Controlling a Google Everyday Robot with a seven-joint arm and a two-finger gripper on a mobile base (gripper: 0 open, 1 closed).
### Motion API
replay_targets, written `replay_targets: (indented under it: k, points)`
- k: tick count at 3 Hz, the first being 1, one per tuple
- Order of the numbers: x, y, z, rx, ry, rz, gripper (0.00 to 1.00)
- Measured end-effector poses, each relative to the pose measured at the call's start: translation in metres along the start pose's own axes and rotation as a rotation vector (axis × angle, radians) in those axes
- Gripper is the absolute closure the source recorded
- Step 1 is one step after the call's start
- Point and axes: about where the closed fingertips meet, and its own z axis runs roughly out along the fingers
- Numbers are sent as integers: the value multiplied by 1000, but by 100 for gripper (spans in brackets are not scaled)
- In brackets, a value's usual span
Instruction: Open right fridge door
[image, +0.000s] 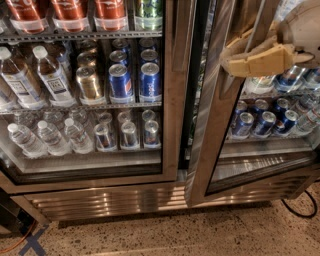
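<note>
The two steel-framed glass doors fill the frame. The left fridge door sits flush in the cabinet, and the right fridge door in the right half stands ajar, its left edge swung out with a dark gap showing between the two. I judge the task begun but not finished: the door has only cracked open, and most of its swing is left. The single tan gripper reaches in from the upper right and is wrapped around that door's handle; whether it is clamped on the handle or only hooked against it, I cannot tell. Through the left pane, front rows show three red cans, two Pepsi cans and three silver cans. Through the right pane, at least six blue cans stand on the lower shelf.
</note>
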Motion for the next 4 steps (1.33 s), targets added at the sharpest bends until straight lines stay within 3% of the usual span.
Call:
replay_targets:
  k: [4]
  points:
    - [-5, 24, -13, -13, -8, 21, 100]
